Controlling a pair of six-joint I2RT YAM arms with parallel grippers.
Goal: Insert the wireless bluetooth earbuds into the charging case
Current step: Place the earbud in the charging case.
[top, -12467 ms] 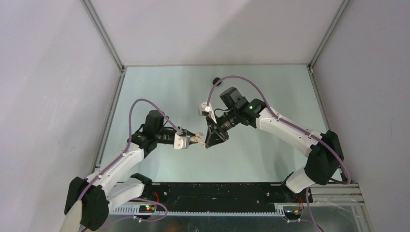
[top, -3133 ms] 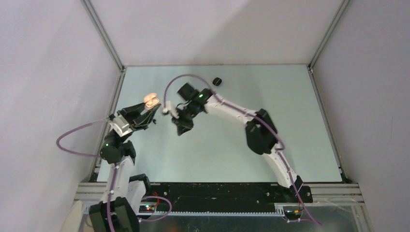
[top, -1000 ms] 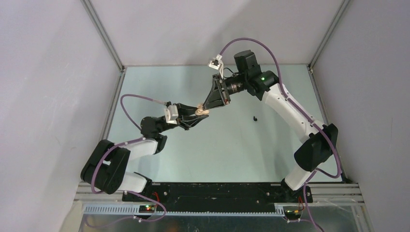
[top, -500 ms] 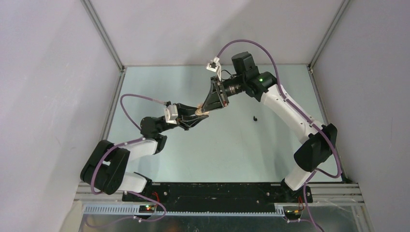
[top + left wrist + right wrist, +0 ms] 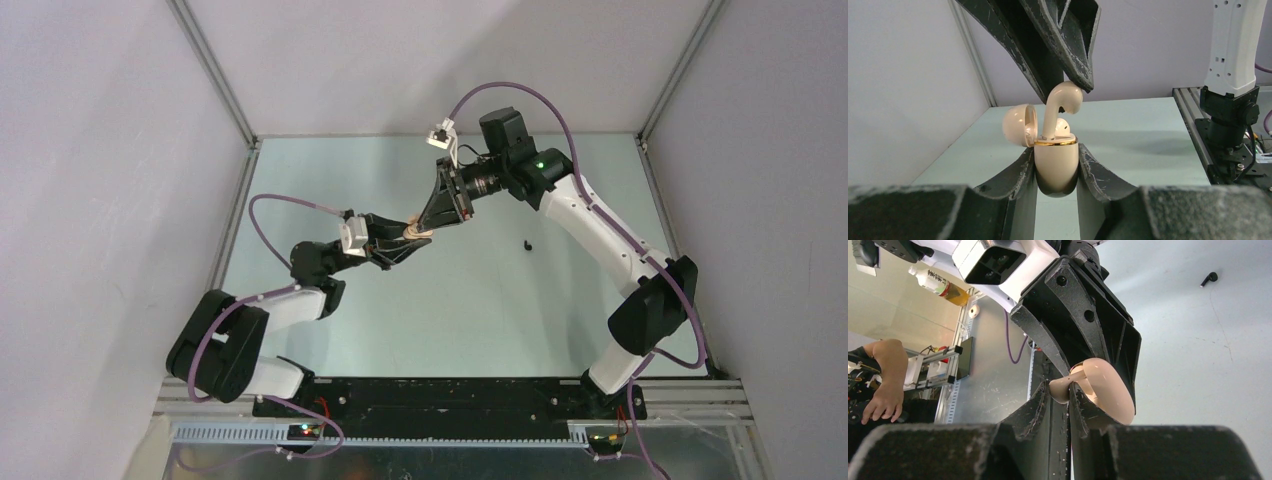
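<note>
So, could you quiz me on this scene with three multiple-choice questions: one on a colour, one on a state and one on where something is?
1. What colour is the charging case? A) black B) pale beige C) blue
2. How is its lid? A) shut B) hinged open C) missing
3. Where is the black earbud? A) lying on the table B) inside the case C) on the frame rail

Answers:
1 B: the case clamped in the left gripper is beige.
2 B: the lid stands open, and the right gripper holds a beige earbud with its stem at the opening.
3 A: it lies on the table, apart from both grippers.
</note>
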